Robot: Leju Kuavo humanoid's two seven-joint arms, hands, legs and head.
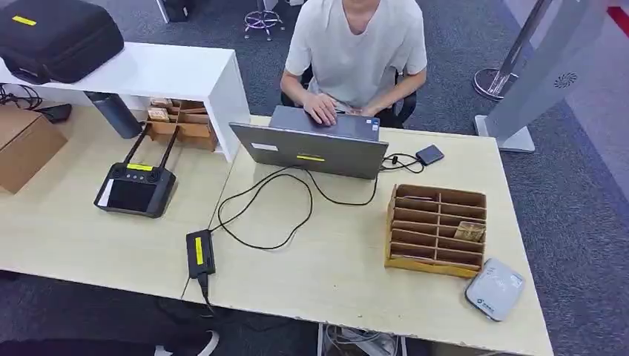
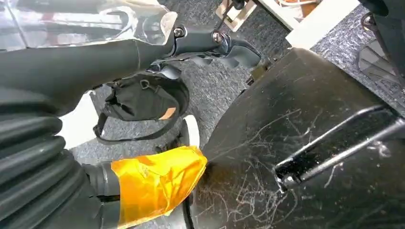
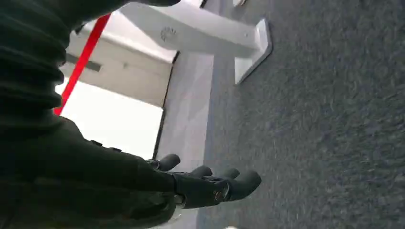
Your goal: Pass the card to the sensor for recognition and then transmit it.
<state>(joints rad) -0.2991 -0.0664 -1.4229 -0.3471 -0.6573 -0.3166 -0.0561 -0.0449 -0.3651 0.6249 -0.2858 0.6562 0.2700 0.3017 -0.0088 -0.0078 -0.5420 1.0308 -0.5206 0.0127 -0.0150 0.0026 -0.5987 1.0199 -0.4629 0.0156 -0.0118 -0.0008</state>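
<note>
the card [image 1: 469, 231] is sitting upright in one of the right-hand slots of the wooden slotted rack [image 1: 434, 230] on the table [image 1: 326, 274], and it is showing as a small tan shape too blurred to read. the grey rounded sensor [image 1: 495, 288] is lying just beside the rack's near right corner, close to the table edge. the left hand [image 2: 210, 45] is hanging over carpet with its fingers stretched out and nothing between them. the right hand [image 3: 210, 183] is hanging over carpet too, its fingers loosely extended and empty.

this layout is fitting either a card waiting to be drawn out or one set back in the rack, so the risks are being weighed for any reach toward it. the slot is looking narrow, so thick fingers may be catching the dividers and tipping or dragging the light rack. the sensor is resting so near the edge that a brushing arm may be nudging it off. a person [image 1: 356, 52] is typing at the laptop [image 1: 315, 144] across the table, and the loose black cable [image 1: 267, 215] is lying where a sweeping arm could be snagging it.
</note>
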